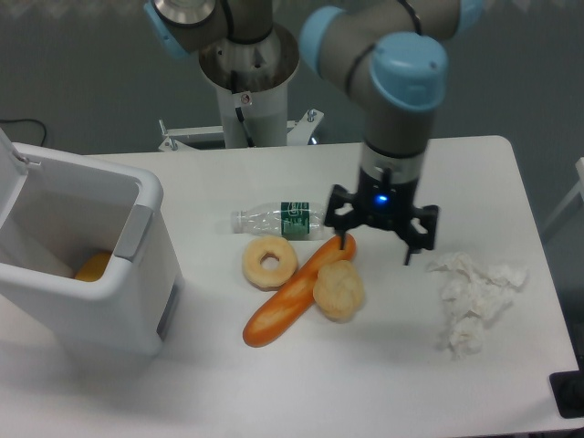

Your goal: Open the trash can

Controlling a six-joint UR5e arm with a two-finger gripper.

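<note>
The trash can [87, 265] stands with its lid up at the worktop's [365, 383] left edge, something orange inside. Well right of the trash can, we see our pincer [374, 247] released, fingers spread above the baguette [292, 297] and bread roll [338, 290].

We see our gripper [376, 251] spread wide just right of the baguette [297, 289], trash can [82, 265] far left, lid up

You are looking at a grey arm [365, 41] with rounded pale-blue joint caps, mounted on a white pedestal base [251, 114] bearing a small red-and-white sticker. The black gripper [377, 247] is showing thin dark fingers [343, 243] and a blue light glowing on its body.
</note>
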